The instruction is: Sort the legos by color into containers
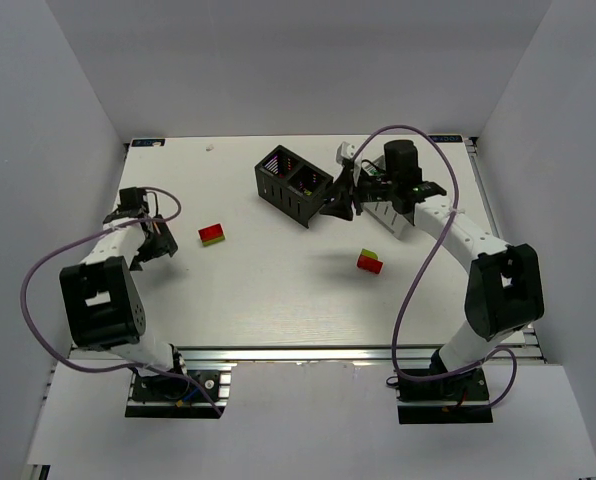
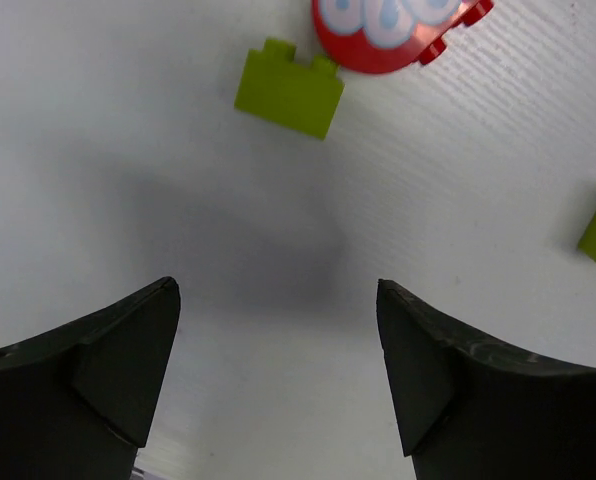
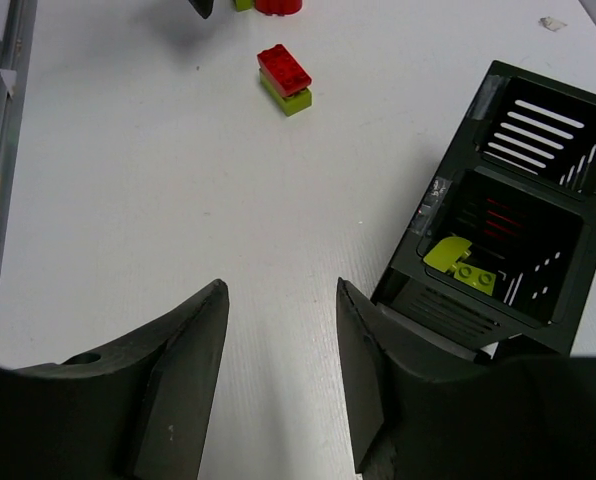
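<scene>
My left pincer (image 2: 278, 370) and right pincer (image 3: 278, 370): spread, empty
The black slotted plastic bin (image 3: 448, 310) sits just left of the right one; I could bump it.

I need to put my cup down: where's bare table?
Bare: the near strip of table below the left lego stack and right lego stack, and the far-left corner beside the black bin. Crowded: far right, around the right gripper and white bin.
</scene>
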